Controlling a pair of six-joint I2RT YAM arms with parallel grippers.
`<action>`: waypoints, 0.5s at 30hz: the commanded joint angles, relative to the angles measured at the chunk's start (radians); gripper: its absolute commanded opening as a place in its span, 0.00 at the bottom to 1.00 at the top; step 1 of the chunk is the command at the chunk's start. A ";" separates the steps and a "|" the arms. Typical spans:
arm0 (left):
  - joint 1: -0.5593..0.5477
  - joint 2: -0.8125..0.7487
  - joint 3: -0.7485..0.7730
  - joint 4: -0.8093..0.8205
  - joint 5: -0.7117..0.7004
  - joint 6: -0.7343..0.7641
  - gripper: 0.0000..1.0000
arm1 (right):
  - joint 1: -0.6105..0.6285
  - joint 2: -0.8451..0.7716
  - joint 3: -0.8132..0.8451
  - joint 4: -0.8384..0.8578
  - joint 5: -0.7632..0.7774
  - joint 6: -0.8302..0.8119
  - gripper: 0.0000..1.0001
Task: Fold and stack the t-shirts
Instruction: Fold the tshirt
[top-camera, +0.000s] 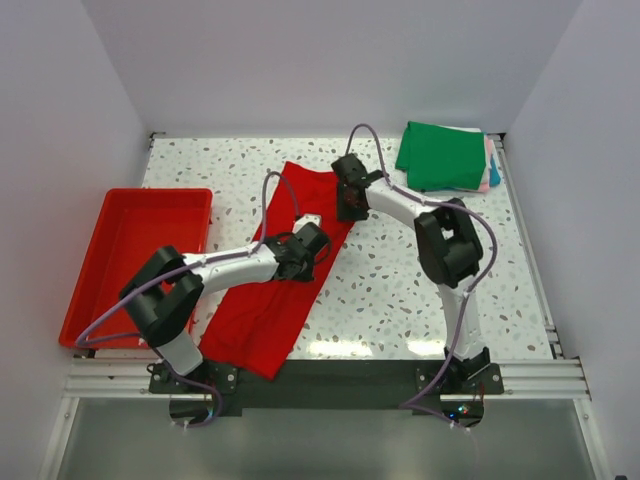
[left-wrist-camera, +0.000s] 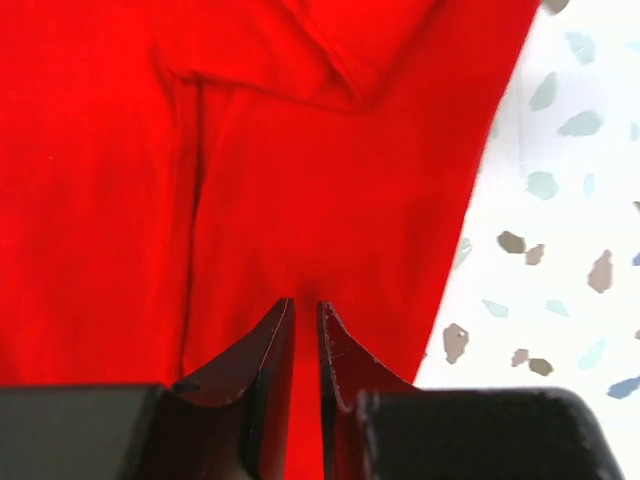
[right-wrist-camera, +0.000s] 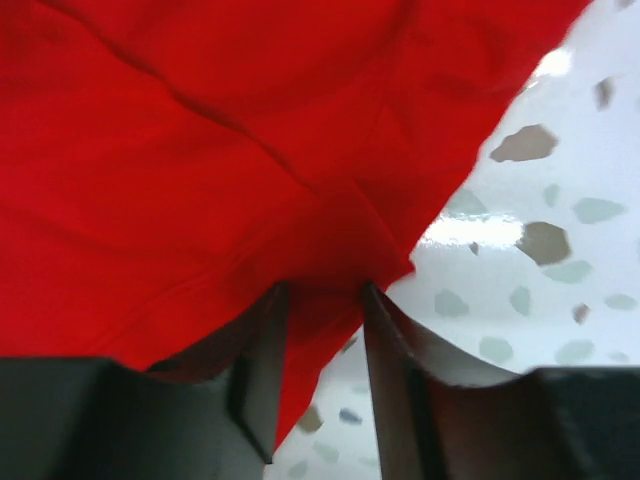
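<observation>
Cloth of the red t-shirt (top-camera: 262, 315) reaches almost to the near edge of the speckled table (top-camera: 400, 290), close to the left arm's base. From there it runs as a long band slanting away and to the right. To its left, just apart from it, a red tray (top-camera: 92, 268) sits at the table's left side.

About midway up the band, the left gripper (left-wrist-camera: 303, 305) is down on the shirt near its right-hand edge. Its jaws stand nearly together with only a thin slit between them, and red shows in the slit. The cloth around the tips lies flat, so I cannot tell whether any of it is pinched.

Farther on, at the shirt's far right edge, the right gripper (right-wrist-camera: 325, 288) has its jaws set narrow around the cloth. The edge gathers between them and creases run up to the tips, but it does not have hold of the shirt yet.

At the far right corner, well apart from both grippers, a green t-shirt (top-camera: 440, 155) lies folded on top of a stack. Pink, white and teal folded edges (top-camera: 490, 170) show at its right side.
</observation>
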 joint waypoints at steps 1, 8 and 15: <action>-0.010 0.044 0.008 0.016 0.016 0.028 0.20 | -0.025 0.074 0.070 0.006 -0.026 0.045 0.36; -0.007 0.169 0.094 0.071 0.076 0.034 0.20 | -0.099 0.248 0.252 -0.038 -0.052 0.022 0.23; 0.017 0.426 0.402 0.111 0.232 0.037 0.22 | -0.148 0.464 0.665 -0.112 0.000 -0.095 0.33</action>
